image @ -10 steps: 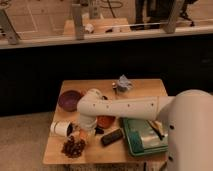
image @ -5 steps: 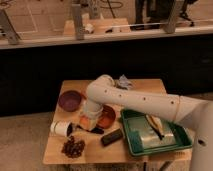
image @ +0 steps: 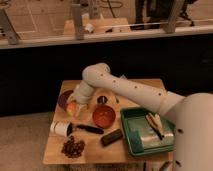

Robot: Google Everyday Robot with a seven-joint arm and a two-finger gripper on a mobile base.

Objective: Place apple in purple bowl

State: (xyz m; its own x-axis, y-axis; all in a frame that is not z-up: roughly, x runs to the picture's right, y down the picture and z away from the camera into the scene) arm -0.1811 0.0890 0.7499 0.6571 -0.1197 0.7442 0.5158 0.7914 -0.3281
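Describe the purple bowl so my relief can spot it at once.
On the wooden table, look at the left edge near the back. The purple bowl sits there, just behind the gripper with the apple. It is dull purple; the other bowl is orange-red.

Robot test area in an office-like building: a small wooden table (image: 150, 85) beside a dark partition, railing posts (image: 77, 20) behind; the gripper (image: 75, 106) hangs over toy food and bowls
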